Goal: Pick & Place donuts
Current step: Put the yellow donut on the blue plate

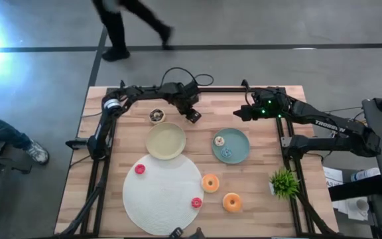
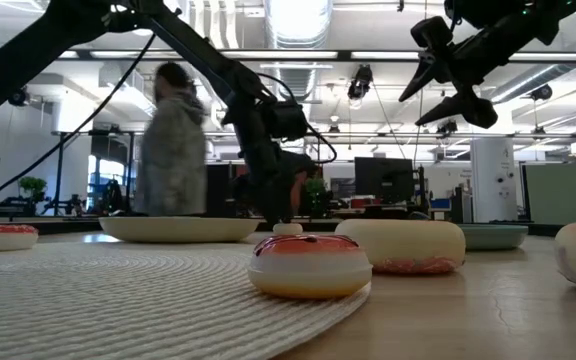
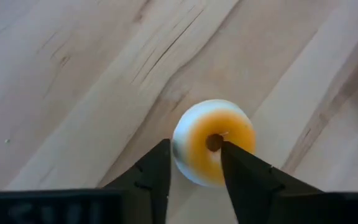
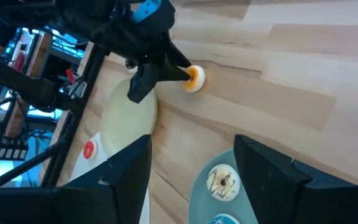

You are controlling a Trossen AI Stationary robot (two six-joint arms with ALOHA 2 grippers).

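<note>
The left gripper [image 1: 192, 116] is down at the table's far side, just beyond the beige plate [image 1: 165, 141]. Its fingers [image 3: 151, 177] straddle one side of an orange donut [image 3: 213, 140] lying on the bare wood [image 3: 73, 74], one finger tip at the hole; contact cannot be confirmed. The right gripper [image 1: 239, 113] hangs open above the table, beyond the teal plate [image 1: 239, 150], which carries a white-iced donut [image 4: 222, 182].

Wooden desk [image 1: 257, 199] carries a beige plate [image 1: 165, 141] just behind a large white woven mat [image 1: 161, 199], rims look touching, hard to tell. Teal plate [image 1: 237, 143] sits right of the beige one. Small green plant [image 1: 284, 181] near the desk's right edge. Person [image 1: 128, 26] walking on the floor beyond; another person's shoe [image 1: 37, 153] at left.
</note>
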